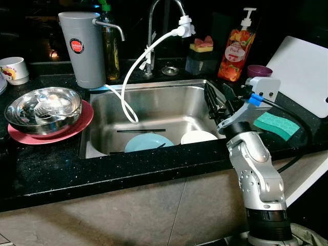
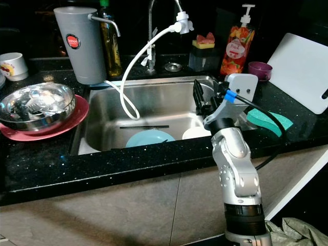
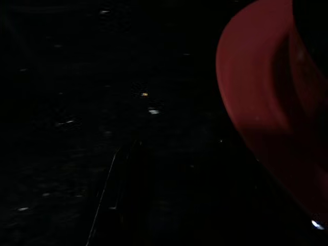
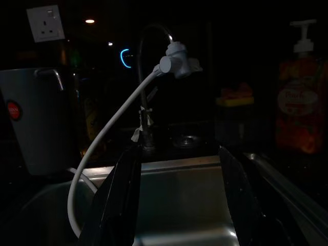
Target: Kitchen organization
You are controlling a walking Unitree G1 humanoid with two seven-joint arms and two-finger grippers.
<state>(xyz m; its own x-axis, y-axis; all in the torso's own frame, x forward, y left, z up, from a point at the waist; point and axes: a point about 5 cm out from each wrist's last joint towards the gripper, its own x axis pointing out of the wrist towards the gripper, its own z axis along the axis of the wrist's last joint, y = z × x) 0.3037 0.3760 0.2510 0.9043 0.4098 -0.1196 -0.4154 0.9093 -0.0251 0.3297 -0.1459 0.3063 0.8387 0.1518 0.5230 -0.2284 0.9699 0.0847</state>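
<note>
Black counter is framing the sink (image 1: 169,97); right gripper (image 1: 219,100), fingers spread wide and empty, is hovering over its right side, holding still and pointing away from the 2 plates (image 1: 148,142).

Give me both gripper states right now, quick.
Left gripper: cannot be told; its wrist view is too dark.
Right gripper: open, holding nothing, above the sink.

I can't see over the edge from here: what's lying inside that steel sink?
In the stainless steel sink lie a round light blue plate, a round white plate and a looping white hose. The counter edge hides the plates' near rims.
</note>
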